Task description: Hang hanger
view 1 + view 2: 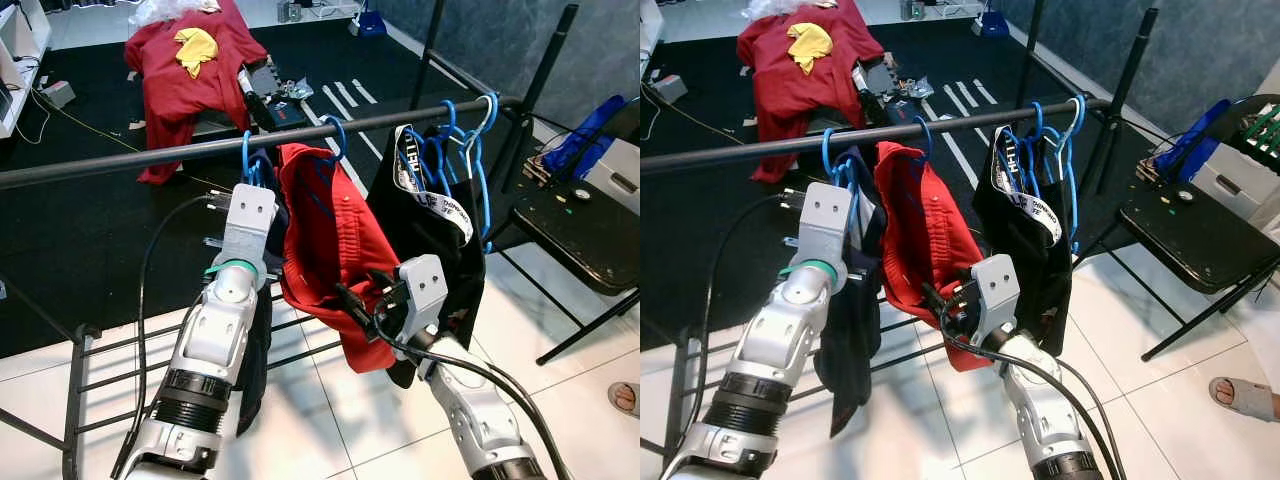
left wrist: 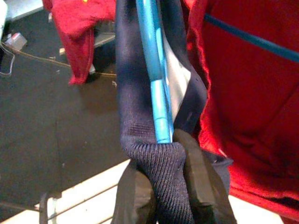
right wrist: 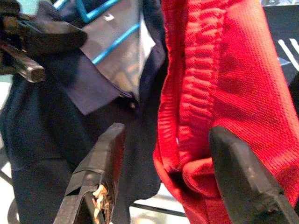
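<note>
A black rail point(image 1: 150, 155) crosses in front of me. A blue hanger point(image 2: 152, 70) carrying a navy garment point(image 2: 135, 93) has its hook point(image 1: 247, 150) over the rail. My left gripper point(image 2: 170, 154) is just under the rail, shut on the hanger's shoulder through the navy cloth. To its right hangs a red garment point(image 1: 330, 230) on another blue hanger. My right gripper point(image 3: 166, 149) is open lower down, its fingers point(image 3: 100, 158) straddling the edge where navy and red cloth meet, gripping nothing. Further right, a black garment point(image 1: 440, 190) hangs among several blue hangers.
A black folding chair point(image 1: 580, 230) stands at the right with a blue bag behind it. Red clothes point(image 1: 185, 70) lie piled on the dark mat beyond the rail. The rack's lower bars point(image 1: 100, 350) run below my arms. A person's sandalled foot point(image 1: 625, 398) is at the right edge.
</note>
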